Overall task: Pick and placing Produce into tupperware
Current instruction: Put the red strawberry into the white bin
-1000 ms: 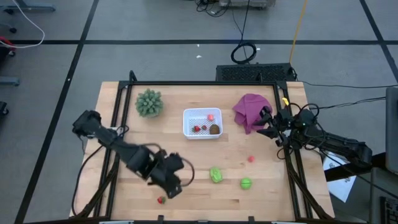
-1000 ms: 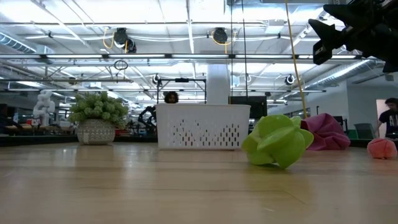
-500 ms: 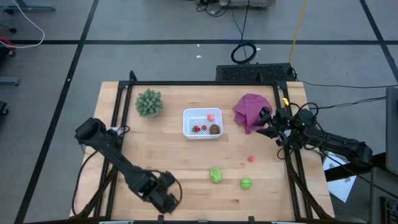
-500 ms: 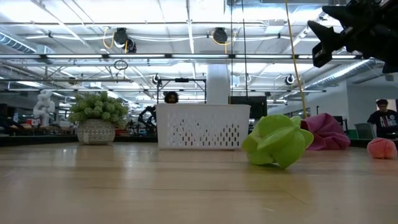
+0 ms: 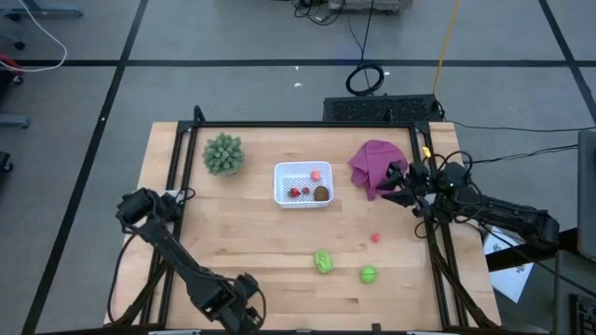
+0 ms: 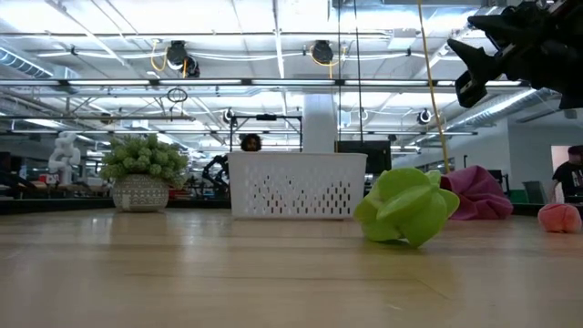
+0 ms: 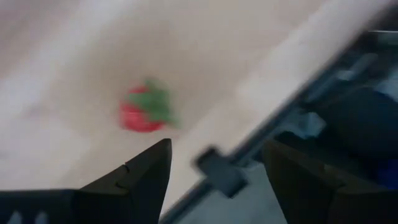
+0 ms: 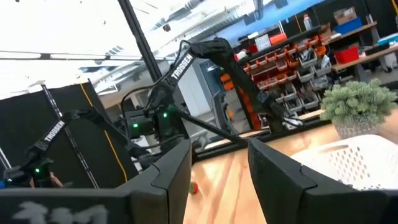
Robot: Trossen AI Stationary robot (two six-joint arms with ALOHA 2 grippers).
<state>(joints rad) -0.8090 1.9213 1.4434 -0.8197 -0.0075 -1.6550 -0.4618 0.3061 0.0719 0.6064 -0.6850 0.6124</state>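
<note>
The white tupperware (image 5: 285, 173) (image 6: 298, 185) stands at the table's middle far part. It holds a brown oval (image 5: 321, 194), red bits (image 5: 294, 193) and a pink bit (image 5: 317, 174). On the bare wood lie a green piece (image 5: 323, 261) (image 6: 407, 206), a green ball (image 5: 369, 274) and a pink bit (image 5: 376, 237) (image 6: 558, 217). A red strawberry with a green top (image 7: 144, 111) lies near the near edge. My left gripper (image 5: 240, 309) (image 7: 214, 180) hovers open over it and hides it in the high view. My right gripper (image 5: 391, 186) (image 8: 217, 174) waits open and raised beside the purple cloth.
A spiky grey-green plant (image 5: 223, 154) (image 6: 143, 173) stands at the far left. The purple cloth (image 5: 372, 166) (image 6: 475, 193) lies at the far right. Black frame rails run along the table's sides. The table's near edge (image 7: 292, 68) is close to the strawberry.
My left gripper has swung toward the table's near edge, from the near middle of the board to a spot over the strawberry, which it now covers in the high view. The produce and the tupperware have stayed where they were.
</note>
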